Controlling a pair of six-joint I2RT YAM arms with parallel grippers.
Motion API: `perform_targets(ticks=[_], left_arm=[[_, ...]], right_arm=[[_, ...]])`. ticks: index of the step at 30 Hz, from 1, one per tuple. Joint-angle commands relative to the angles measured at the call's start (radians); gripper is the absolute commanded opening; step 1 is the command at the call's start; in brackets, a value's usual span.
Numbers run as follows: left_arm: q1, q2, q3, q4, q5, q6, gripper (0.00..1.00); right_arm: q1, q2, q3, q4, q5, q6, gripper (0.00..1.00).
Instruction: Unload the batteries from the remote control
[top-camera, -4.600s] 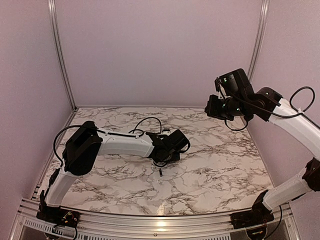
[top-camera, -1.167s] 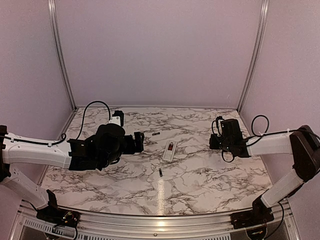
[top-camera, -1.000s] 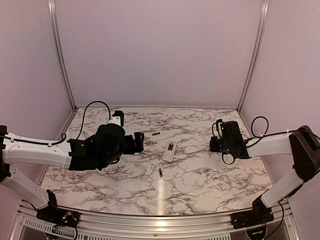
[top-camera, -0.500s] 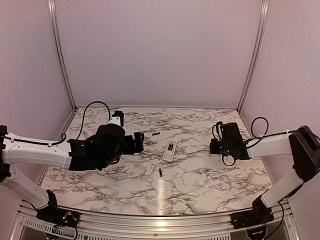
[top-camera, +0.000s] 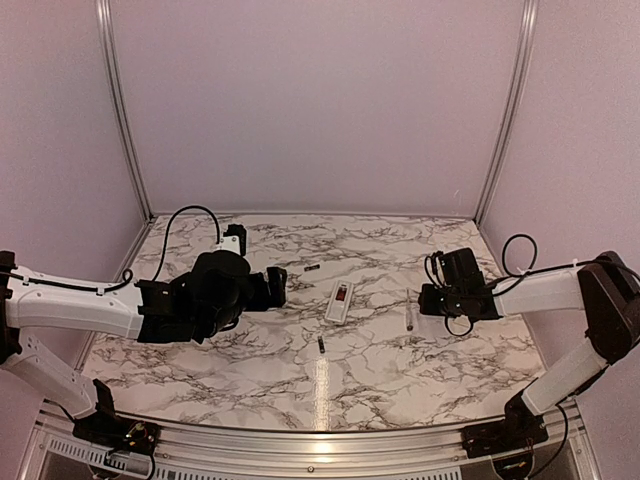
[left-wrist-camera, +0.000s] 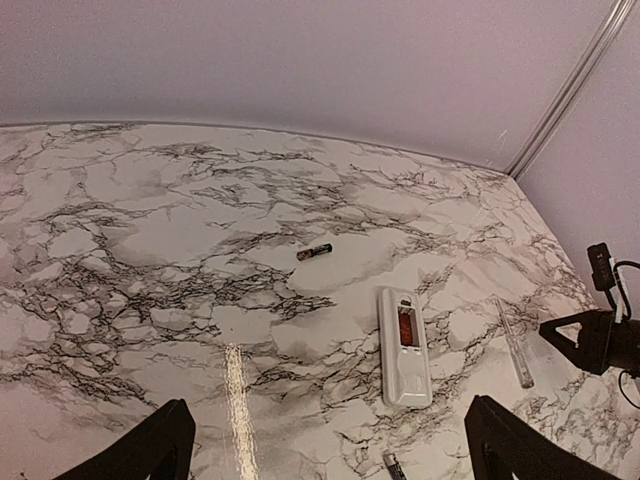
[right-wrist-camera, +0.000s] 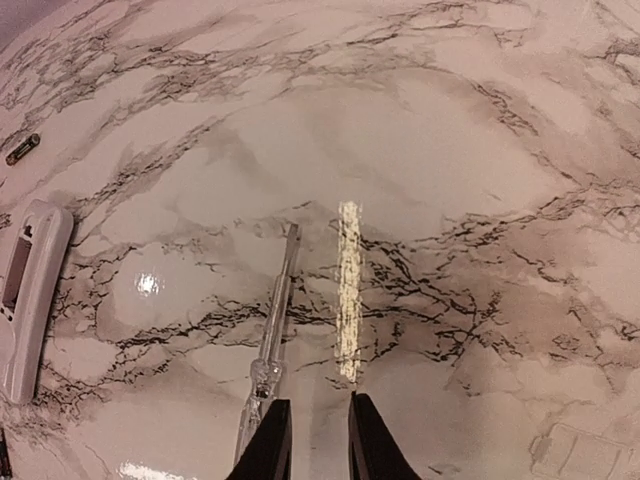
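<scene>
left fingers (top-camera: 277, 284): spread fully, holding nothing | right fingers (right-wrist-camera: 268, 442): narrowly parted, nothing between them, near end of grey stick (right-wrist-camera: 272, 330) at one tip | remote control (left-wrist-camera: 404, 345): flat on table (left-wrist-camera: 150, 230) ahead of left fingers, recess up | batteries (left-wrist-camera: 314, 252): both loose on table, one beyond remote control, second battery (left-wrist-camera: 393, 463) nearer left fingers

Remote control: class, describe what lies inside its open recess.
The recess of the remote control shows only a reddish floor, no battery; both batteries lie on the table. Its edges are too small to check.
</scene>
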Motion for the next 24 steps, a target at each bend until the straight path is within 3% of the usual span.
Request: perform_targets(ticks=[1, 14, 24], left_arm=[[-0.002, 0.003, 0.008, -0.002, -0.014, 0.014, 0.99], [-0.002, -0.002, 0.013, -0.009, -0.020, 0.050, 0.99], [0.000, -0.043, -0.006, -0.024, -0.071, 0.112, 0.99]], right_arm=[[-0.004, -0.010, -0.016, -0.028, -0.022, 0.020, 0.19], [-0.005, -0.087, 0.027, -0.094, -0.032, 0.023, 0.20], [-0.005, -0.189, 0.158, -0.189, 0.054, 0.009, 0.49]])
